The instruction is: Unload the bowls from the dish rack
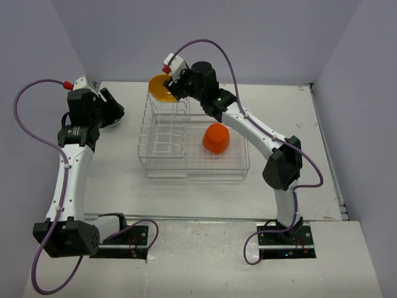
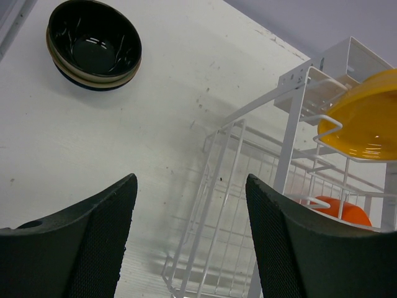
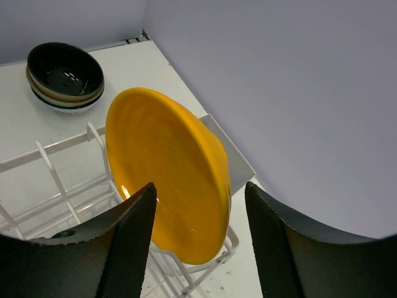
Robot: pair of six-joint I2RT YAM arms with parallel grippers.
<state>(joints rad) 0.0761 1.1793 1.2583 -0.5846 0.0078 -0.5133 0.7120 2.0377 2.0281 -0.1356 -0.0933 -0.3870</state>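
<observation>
**Right gripper straddles the yellow bowl; the lift is the risky part**

We see the right gripper point(image 3: 198, 186) at the tall slotted end of the dish rack point(image 1: 162, 133). Its jaws are apart, with the yellow bowl point(image 3: 167, 167) standing on edge between them. One finger overlaps the bowl's face. On the other side a sliver of space shows between finger and rim, so we judge that nothing is clamped yet.

The left gripper point(image 2: 191, 180) hangs open and empty over the table point(image 2: 155, 93). The rack's corner post is just ahead of it to its right. Further ahead to its left is a stack of bowls with the black bowl point(image 2: 94, 45) on top. The orange-red bowl point(image 1: 216, 138) sits upside down in the low basket, below and behind the right gripper.

We think three things could go wrong:
- The yellow bowl is glossy and held only by its curved wall, so a shallow or off-centre pinch could let it pivot or slip out.
- Its lower rim sits among the wire prongs, so a tilted pull could snag there.
- Nothing is bracing the wire rack, so a snag might drag or tip it and jostle the orange-red bowl.
</observation>
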